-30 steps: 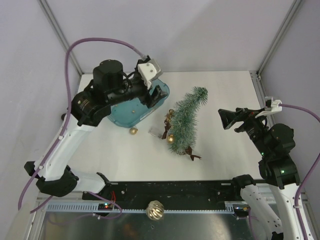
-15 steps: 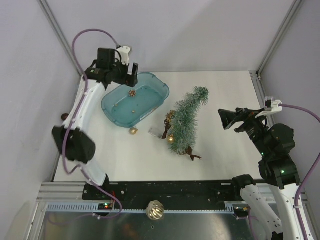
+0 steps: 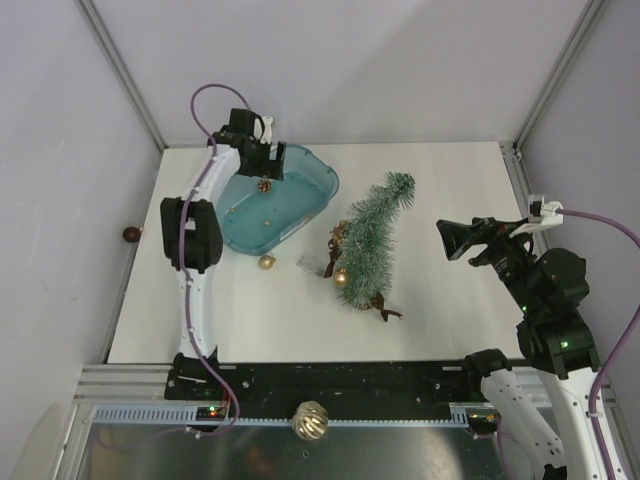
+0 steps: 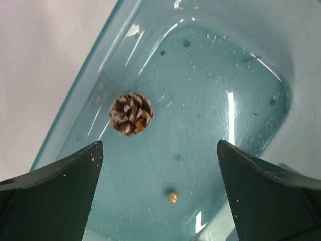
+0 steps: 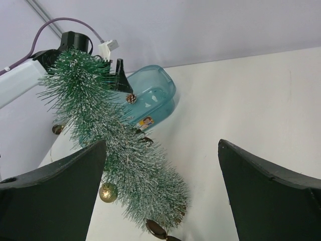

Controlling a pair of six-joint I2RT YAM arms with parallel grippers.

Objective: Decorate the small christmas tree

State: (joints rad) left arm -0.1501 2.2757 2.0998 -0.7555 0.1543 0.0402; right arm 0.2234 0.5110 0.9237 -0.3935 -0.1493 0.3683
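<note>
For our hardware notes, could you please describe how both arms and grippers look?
The left arm and right arm are white shells with black joint housings, each trailing a purple cable. The gripper fingers are dark wedges.

Pine cone [image 3: 265, 185] in tub [image 3: 300, 205]; tree [image 3: 370, 245] standing right of tub; bauble [image 3: 266, 262] just before tub.
</note>
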